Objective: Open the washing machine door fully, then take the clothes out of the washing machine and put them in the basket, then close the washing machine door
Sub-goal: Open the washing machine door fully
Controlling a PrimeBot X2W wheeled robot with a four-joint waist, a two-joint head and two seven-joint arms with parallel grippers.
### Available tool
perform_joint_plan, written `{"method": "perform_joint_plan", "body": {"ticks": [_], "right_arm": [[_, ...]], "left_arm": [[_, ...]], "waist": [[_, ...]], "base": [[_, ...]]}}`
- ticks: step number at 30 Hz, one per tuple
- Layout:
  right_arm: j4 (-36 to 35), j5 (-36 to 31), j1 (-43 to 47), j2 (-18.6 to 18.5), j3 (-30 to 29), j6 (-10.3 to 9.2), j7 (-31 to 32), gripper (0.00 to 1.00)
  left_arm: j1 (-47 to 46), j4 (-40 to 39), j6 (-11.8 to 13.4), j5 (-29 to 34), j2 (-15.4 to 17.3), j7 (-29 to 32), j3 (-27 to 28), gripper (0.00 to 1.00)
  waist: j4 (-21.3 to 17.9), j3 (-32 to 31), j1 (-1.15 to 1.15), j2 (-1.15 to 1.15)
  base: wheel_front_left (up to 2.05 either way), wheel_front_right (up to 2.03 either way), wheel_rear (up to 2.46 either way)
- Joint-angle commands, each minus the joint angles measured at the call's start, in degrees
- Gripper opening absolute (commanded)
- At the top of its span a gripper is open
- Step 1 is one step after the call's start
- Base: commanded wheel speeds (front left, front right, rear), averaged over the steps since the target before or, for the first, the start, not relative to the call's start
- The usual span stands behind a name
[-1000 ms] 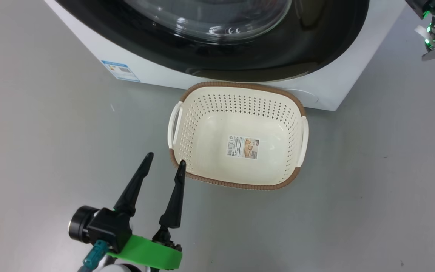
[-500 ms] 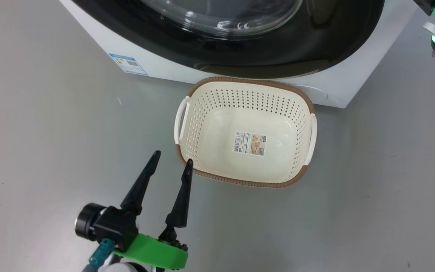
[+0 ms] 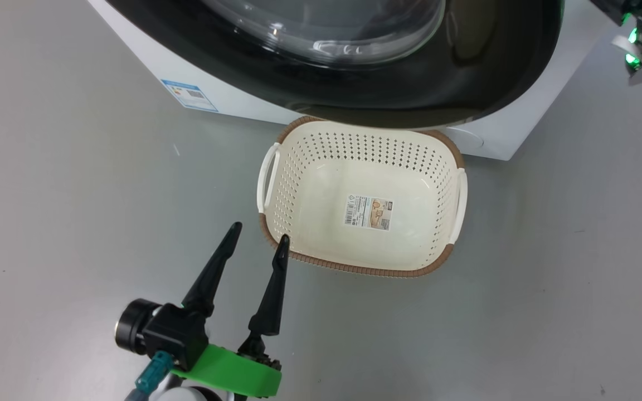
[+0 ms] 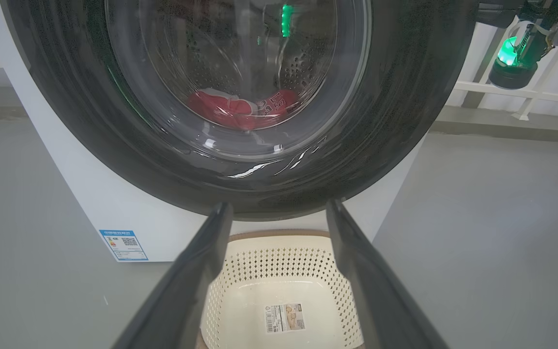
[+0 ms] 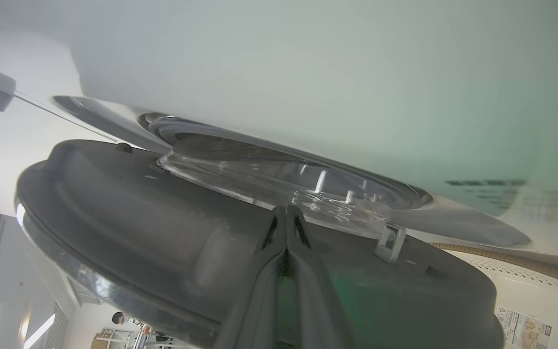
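The door [image 5: 162, 218] is only ajar: its glass bowl stands off the opening of the washer [image 3: 226, 103]. The right claw [image 5: 286, 213], fingers pressed together on nothing, lies against the door's inner face. The clothes [image 4: 240, 109] lie in the drum behind the glass. The basket [image 3: 354, 270] sits empty on the floor just before the washer. The left claw [image 3: 259, 232] gapes wide and empty by the basket's near-left corner. Most of the opening, the unloading and the closing are left. Since half a second ago the door's black ring has swung out over the basket's far rim; the basket has not moved.
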Motion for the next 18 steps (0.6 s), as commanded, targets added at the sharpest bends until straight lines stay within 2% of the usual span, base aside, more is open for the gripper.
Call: {"method": "perform_joint_plan", "body": {"ticks": [1,18], "right_arm": [[-2.2,-0.5,1.5,1.7,0.3,0.31,0.7,0.00],[-8.2,-2.0,10.3,3.7,0.6,0.31,5.3,0.00]], "left_arm": [[-0.8,-1.2,0.3,-0.4,0.7,-0.7,1.6,1.00],[1.8,-0.8,0.3,0.1,0.7,-0.7,2.5,1.00]], "waist": [[-0.1,-0.2,0.00,0.00],[-0.2,-5.0,0.00,0.00]], "base": [[0.00,0.00,0.00],[0.00,0.00,0.00]]}}
